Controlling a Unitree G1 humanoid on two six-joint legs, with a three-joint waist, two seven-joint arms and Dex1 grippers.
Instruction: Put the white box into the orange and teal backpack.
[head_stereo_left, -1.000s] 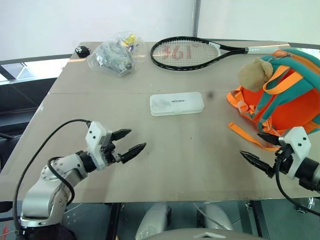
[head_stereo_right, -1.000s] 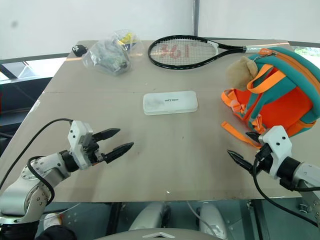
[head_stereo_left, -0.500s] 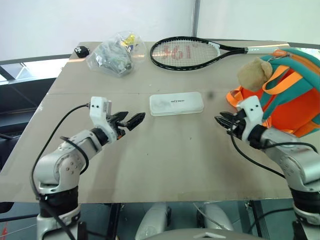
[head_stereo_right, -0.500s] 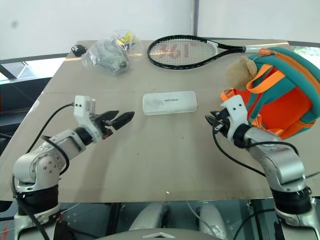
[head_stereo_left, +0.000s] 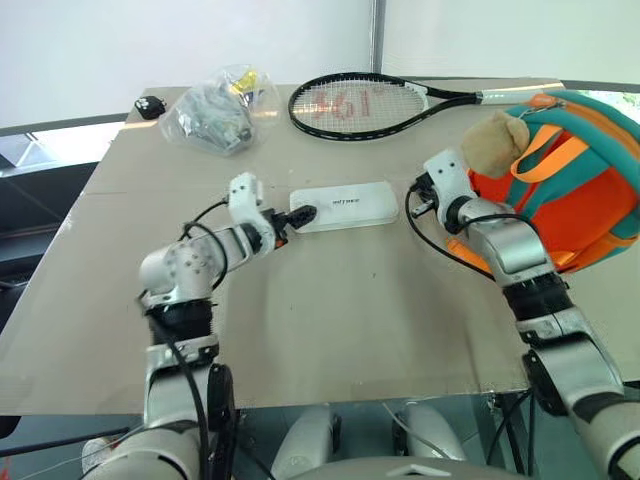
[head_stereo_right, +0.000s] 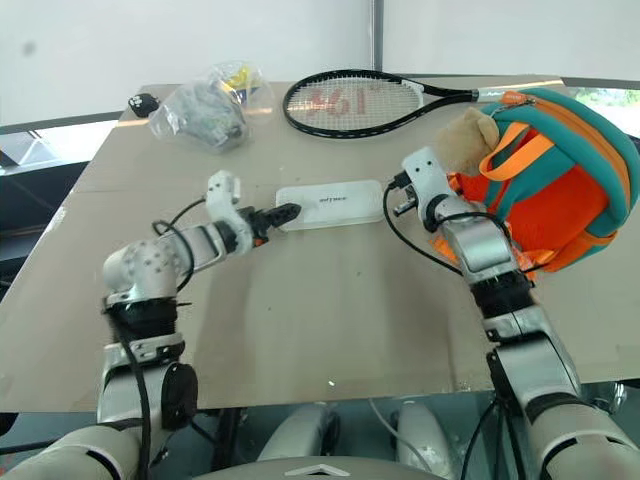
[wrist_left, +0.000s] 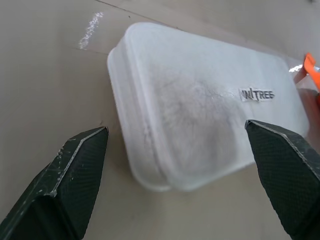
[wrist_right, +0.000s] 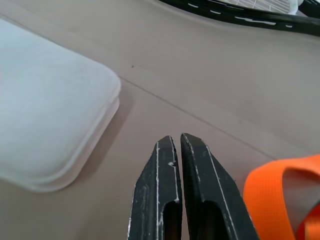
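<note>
I see the white box (head_stereo_left: 344, 206) lying flat mid-table, my left gripper (wrist_left: 175, 165) spread wide around its near end without touching, my right gripper (wrist_right: 181, 145) pinched empty beside the backpack (head_stereo_left: 560, 180).

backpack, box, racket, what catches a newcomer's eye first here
The bright orange and teal backpack at the table's right edge, bear on top. Mid-table lies the white box, the open left gripper at one end and the shut right gripper by the other. A black racket lies behind.
</note>
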